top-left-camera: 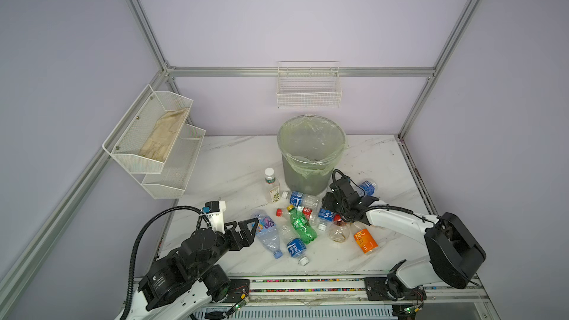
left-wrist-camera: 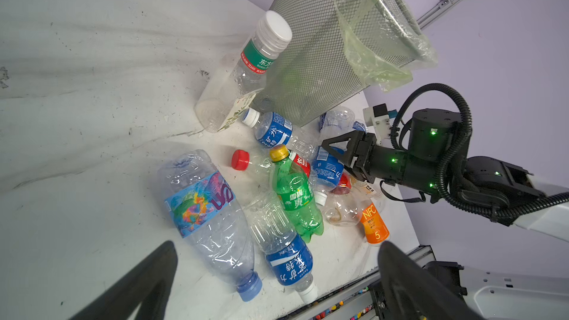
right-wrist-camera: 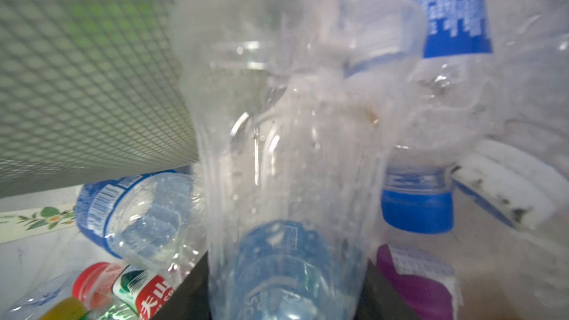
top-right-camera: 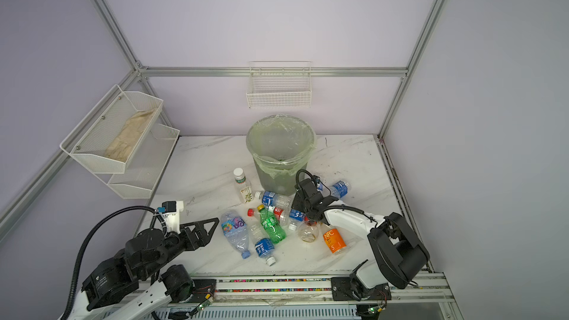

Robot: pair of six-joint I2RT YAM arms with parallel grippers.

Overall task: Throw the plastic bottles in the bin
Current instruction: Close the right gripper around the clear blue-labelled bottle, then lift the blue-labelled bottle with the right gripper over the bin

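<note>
Right arm reaches low from lower right, the right gripper [left-wrist-camera: 332, 153] fingers clamped on a clear crinkled bottle [right-wrist-camera: 286, 149] beside the mesh-walled, liner-draped bin [top-left-camera: 303, 173] at centre; the left gripper [top-left-camera: 251, 231], fingers wide apart, hovers left of the plastic bottles [top-left-camera: 301, 226] strewn on the marbled surface [top-left-camera: 234, 161]

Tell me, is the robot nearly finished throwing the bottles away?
Not nearly. I can't tell what's already inside the bin. The right hand grips one blue-labelled bottle near the bin; the left hand is open and empty. Around ten bottles lie on the table.
</note>
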